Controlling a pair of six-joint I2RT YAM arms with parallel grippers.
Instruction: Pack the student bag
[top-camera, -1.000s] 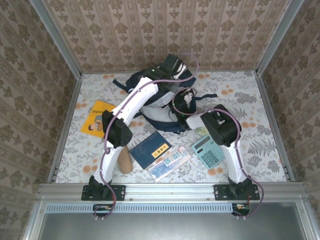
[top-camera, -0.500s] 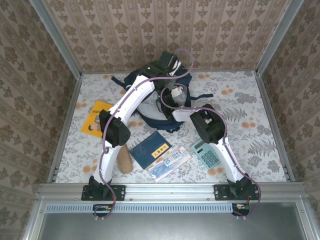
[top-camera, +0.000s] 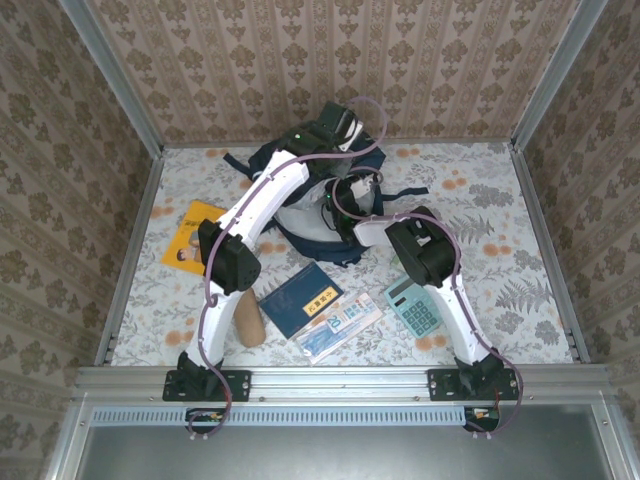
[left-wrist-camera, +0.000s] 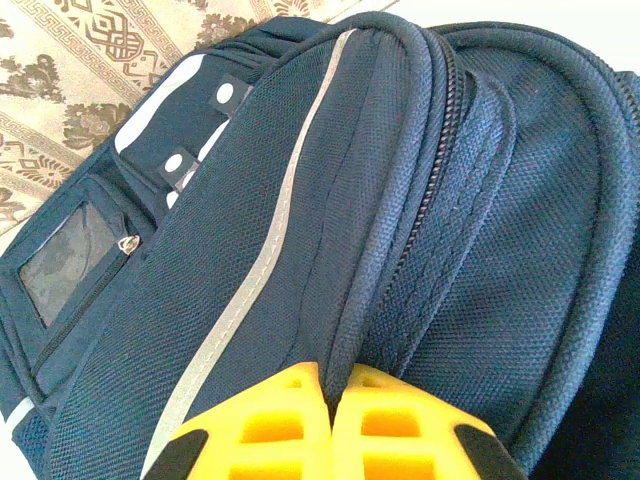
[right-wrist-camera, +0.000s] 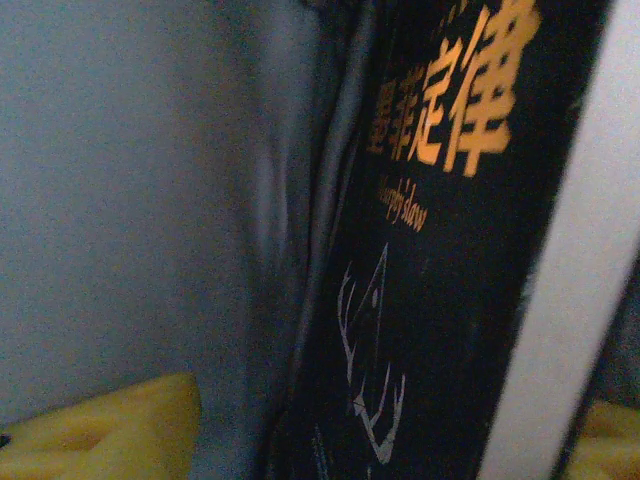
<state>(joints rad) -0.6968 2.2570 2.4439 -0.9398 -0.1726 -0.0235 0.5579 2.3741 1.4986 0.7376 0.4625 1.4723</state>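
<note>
- student bag (top-camera: 318, 243): far centre of your table.
- left gripper (left-wrist-camera: 333, 400): your fingers are clamped tight on a fold of the bag's navy top.
- right gripper (right-wrist-camera: 350, 440): jaws spread apart inside the grey lining, either side of a dark book (right-wrist-camera: 440, 250) with orange lettering.
- calculator (top-camera: 417, 306): on the table, near the bag.
</note>
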